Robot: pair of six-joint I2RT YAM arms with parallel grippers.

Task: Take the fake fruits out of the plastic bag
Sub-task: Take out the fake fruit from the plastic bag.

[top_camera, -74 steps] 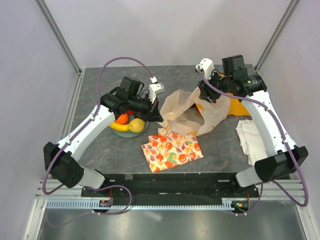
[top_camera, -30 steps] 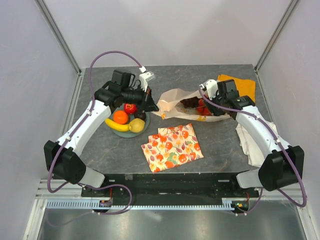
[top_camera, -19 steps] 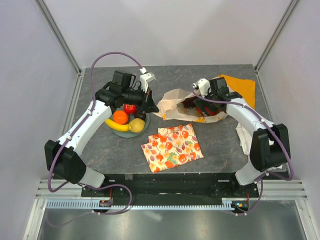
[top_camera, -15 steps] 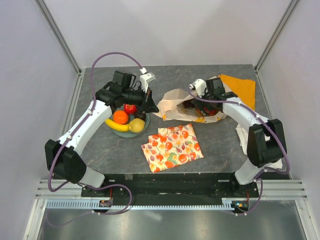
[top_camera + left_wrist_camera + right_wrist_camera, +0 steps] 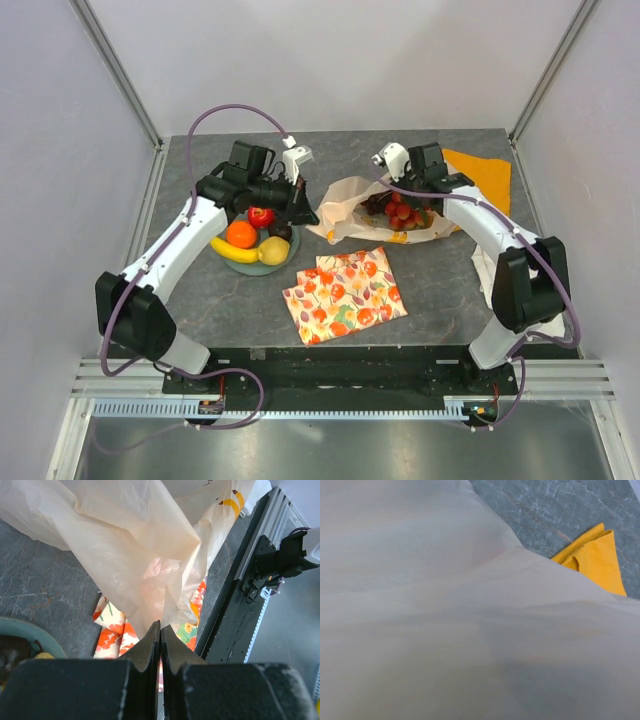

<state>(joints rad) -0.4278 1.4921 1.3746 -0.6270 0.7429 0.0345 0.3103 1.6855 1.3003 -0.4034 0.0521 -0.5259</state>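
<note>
1. plainly, the left gripper [image 5: 160,626] has its jaws pressed together on a pinch of the plastic bag [image 5: 135,555], holding that corner of film up off the grey table [image 5: 35,580].
2. from above, the bag lies crumpled toward the back of the table with its mouth open. a red grape bunch [image 5: 401,212] shows inside, with something darker beside it that the film partly veils.
3. the right gripper [image 5: 412,188] reaches down at the bag's far rim. its fingertips are hidden, and its own camera sees mostly cream plastic close up, so i cannot tell whether the jaws are apart, together or gripping anything.
4. a bowl [image 5: 250,268] left of the bag holds a red apple [image 5: 261,216], an orange [image 5: 241,234], a banana [image 5: 234,253], a lemon [image 5: 273,250] and a dark fruit [image 5: 283,232], the last tucked partly under the left arm.
5. a fruit-print cloth [image 5: 345,295] lies flat in front of the bag. an orange cloth [image 5: 597,555] pokes out behind it, and a white cloth [image 5: 482,270] is mostly covered by the right arm.
</note>
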